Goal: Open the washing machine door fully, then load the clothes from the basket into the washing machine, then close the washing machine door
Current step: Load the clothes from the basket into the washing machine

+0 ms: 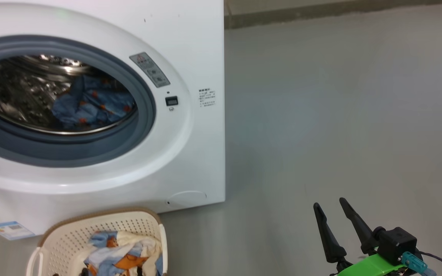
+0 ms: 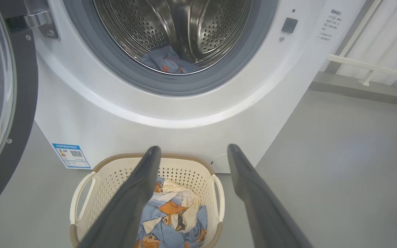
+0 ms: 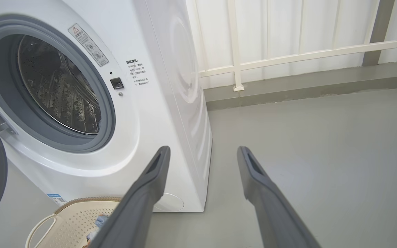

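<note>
One piece of the clothes (image 1: pixel 90 103) is in the washing machine (image 1: pixel 190 46), the rest in the basket (image 2: pixel 115 162) right below its opening, so short lifts. With the door (image 2: pixel 22 103) wide open, the left gripper (image 2: pixel 191 150) is spread and aimed at the basket; the right gripper (image 1: pixel 328 202) is spread too, parked aside.

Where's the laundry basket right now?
The basket sits on the floor at the head view's lower left, just before the washing machine, with clothes in it.

Bright even light, soft shadows; drum (image 2: pixel 198 31) glints; wrist-cam edges warped, poss. blurry.

The blue label (image 2: pixel 71 155) on the washing machine (image 2: pixel 81 113) is unreadably small.
</note>
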Controlling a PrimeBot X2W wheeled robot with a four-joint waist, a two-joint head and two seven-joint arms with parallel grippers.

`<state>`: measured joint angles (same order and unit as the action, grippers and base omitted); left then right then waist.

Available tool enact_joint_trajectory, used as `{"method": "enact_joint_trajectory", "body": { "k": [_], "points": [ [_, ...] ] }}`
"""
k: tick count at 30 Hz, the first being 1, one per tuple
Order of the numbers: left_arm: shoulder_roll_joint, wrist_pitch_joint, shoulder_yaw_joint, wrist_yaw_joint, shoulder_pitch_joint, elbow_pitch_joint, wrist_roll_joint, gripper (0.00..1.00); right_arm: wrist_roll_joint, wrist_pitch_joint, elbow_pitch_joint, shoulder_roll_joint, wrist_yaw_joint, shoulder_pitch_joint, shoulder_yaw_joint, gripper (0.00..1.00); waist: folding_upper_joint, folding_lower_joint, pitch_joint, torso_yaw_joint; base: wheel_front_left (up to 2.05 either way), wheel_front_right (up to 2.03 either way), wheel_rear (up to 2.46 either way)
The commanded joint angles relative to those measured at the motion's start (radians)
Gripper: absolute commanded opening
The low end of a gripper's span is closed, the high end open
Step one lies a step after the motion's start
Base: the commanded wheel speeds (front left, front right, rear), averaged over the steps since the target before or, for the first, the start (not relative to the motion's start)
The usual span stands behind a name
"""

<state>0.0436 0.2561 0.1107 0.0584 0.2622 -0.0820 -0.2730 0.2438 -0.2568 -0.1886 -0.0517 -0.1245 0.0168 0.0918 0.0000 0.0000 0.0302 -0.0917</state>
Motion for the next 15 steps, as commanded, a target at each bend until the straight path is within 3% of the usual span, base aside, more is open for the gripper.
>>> {"method": "enact_joint_trajectory", "body": {
  "k": [1, 15],
  "points": [
    [0.007, 0.006, 0.037, 0.007, -0.063, -0.001, -0.012, 1.0, 0.012, -0.005, 0.03, 0.001, -0.006, 0.016, 0.029, 1.0, 0.0, 0.0, 0.036, -0.004, 0.0, 0.0, 0.0],
    [0.007, 0.006, 0.072, 0.067, -0.304, -0.213, 0.021, 1.0, 0.03, -0.005, 0.064, 0.001, -0.006, 0.108, 0.037, 1.0, 0.0, 0.0, 0.288, -0.035, 0.0, 0.0, 0.0]
  ]
}}
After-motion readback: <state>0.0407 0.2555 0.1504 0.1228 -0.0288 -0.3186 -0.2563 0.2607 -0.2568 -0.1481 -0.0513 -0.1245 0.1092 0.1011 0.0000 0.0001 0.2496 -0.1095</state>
